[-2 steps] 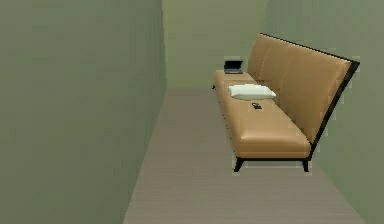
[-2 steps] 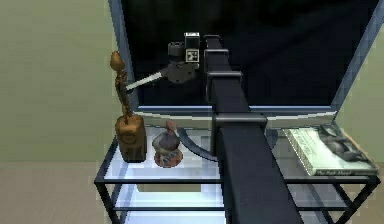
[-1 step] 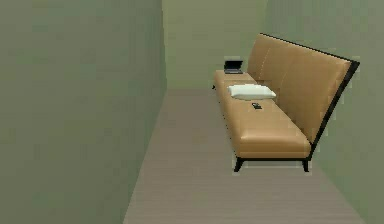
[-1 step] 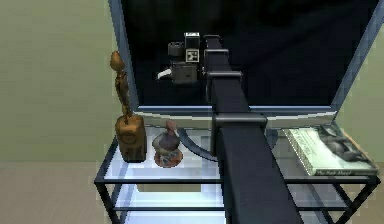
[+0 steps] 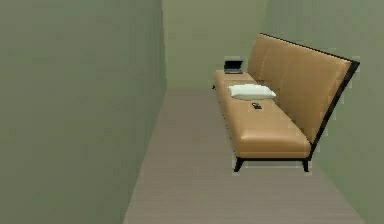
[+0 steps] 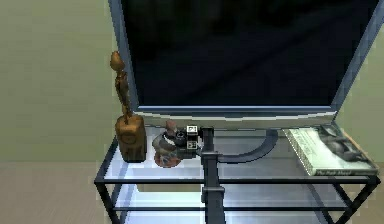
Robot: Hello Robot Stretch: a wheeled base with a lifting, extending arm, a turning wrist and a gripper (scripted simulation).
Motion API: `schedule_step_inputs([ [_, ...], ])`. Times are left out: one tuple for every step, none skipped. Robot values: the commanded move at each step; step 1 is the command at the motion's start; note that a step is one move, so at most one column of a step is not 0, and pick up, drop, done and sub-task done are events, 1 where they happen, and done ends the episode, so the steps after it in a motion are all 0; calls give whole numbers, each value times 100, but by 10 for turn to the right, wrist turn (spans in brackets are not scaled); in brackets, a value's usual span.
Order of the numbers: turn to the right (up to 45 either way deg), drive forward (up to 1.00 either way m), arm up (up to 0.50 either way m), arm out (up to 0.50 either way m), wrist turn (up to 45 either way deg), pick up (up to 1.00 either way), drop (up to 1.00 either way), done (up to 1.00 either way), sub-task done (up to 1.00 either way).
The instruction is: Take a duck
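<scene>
In the arm side view a big TV [image 6: 240, 50] with a black screen stands on a stand [image 6: 130, 182] with glass shelves and a dark frame. The TV rests on a bent dark foot [image 6: 258, 150] in the middle of the top shelf. At the left end of that shelf stands a brown wooden statue [image 6: 125, 120], tall and thin, upright on a thick block. At the right end lies a flat book [image 6: 328, 152].

The arm [image 6: 211, 180] comes up from the near edge and reaches over the top shelf. At its far end are two white squares [image 6: 191, 132] with black marks. Just left of them is the gripper [image 6: 172, 143]. A small round lump [image 6: 163, 153], grey, white and red-brown, sits on the top shelf right at the gripper, between the statue and the arm. It is too small to tell if it is the duck. I cannot tell if the gripper touches it or holds anything, and I cannot tell how open it is.

In the forward view a long tan sofa [image 5: 285, 95] stands on the right. A white pillow [image 5: 250, 91] lies on its seat. Just nearer lies a small dark thing [image 5: 257, 106]. A laptop [image 5: 234, 68] sits at the sofa's far end. The grey-brown floor [image 5: 190, 160] runs along the left of the sofa. A plain green wall [image 5: 70, 90] is on the left.
</scene>
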Motion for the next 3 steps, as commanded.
schedule_step_inputs([
  [0, 0, 0, 0, 0, 100, 0, 0, 0],
  [0, 0, 10, 0, 0, 0, 0, 0, 0],
  [0, 0, 0, 0, 0, 0, 0, 100, 0],
])
